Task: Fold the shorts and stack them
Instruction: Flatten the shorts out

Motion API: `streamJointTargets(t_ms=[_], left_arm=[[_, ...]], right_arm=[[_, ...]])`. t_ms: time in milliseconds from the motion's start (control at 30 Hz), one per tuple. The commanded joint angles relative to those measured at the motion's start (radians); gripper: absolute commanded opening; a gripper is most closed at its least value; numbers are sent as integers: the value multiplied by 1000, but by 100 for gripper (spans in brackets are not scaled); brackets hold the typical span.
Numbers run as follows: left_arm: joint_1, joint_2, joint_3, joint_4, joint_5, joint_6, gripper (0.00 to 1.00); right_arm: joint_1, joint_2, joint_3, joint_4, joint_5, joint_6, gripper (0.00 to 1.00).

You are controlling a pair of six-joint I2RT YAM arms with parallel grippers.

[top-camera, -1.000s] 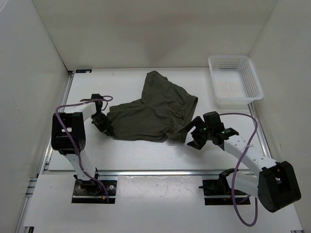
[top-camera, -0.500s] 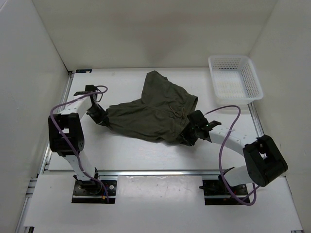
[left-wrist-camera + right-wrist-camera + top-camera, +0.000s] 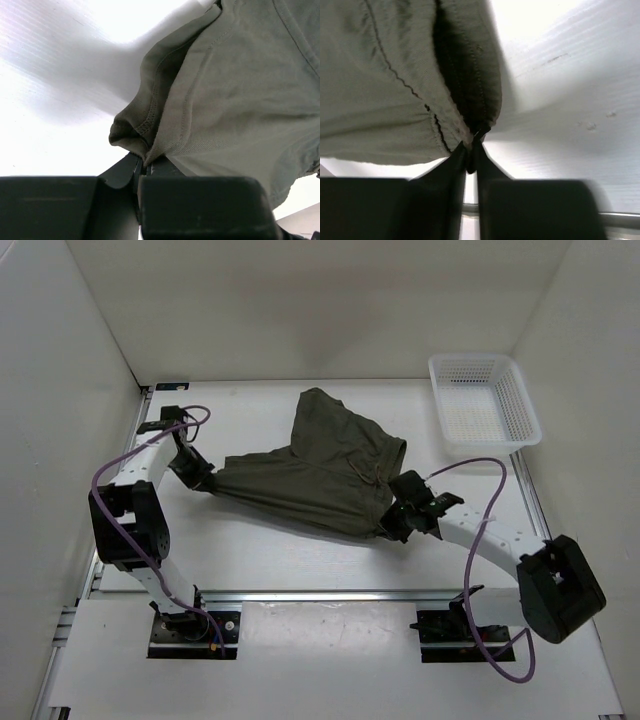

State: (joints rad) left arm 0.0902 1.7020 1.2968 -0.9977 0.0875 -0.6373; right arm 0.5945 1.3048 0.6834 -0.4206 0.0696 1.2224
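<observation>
**Shorts stretched between both grippers, mid-table**

You've got the shorts (image 3: 320,465) strung out across the middle of the table (image 3: 270,560), and both arms are on them. Your left gripper (image 3: 206,482) is at the cloth's left corner. Look at the left wrist view: the fingers (image 3: 122,172) are pressed together on a bunched fold of hem, the stitched edge puckering right at the tips. Over on the other side, your right gripper (image 3: 391,527) has the near right corner. The right wrist view shows its fingers (image 3: 452,162) pinched tight on a seamed edge, with the fabric spreading away up and to the left of the tips.

Between the two grips the near edge runs as one taut line, sloping from the left corner down toward the right one. The far part lies slack, creased and unfolded, with one leg reaching toward the back wall. The white mesh basket (image 3: 483,405) sits in the far right corner, well apart from the cloth.
</observation>
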Motion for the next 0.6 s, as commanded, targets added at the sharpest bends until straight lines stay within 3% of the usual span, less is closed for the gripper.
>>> streamJointTargets(t_ms=[0,67,100,200,233,433,567], left_arm=[[16,-42,-33,13,-55,22,10],[16,-61,-65,25,-45,22,10],[16,-61,-76,25,-45,22,10],[-7,-70,-106,36,-34,22,10],[-7,-70,-106,47,-34,22,10],[-7,-79,-126,47,-34,22,10],[-7,-79,-126,47,-34,22,10]], right_arm=[[-1,-82,-53,-142,72,-24,19],[-1,-137,-74,-142,61,-55,29],[-1,-159,-74,-142,61,-55,46],[-1,-261,-120,-142,36,-40,78],[-1,-286,-134,-142,26,-28,83],[22,-478,-370,140,-93,115,82],[31,-435,-322,169,-47,69,82]])
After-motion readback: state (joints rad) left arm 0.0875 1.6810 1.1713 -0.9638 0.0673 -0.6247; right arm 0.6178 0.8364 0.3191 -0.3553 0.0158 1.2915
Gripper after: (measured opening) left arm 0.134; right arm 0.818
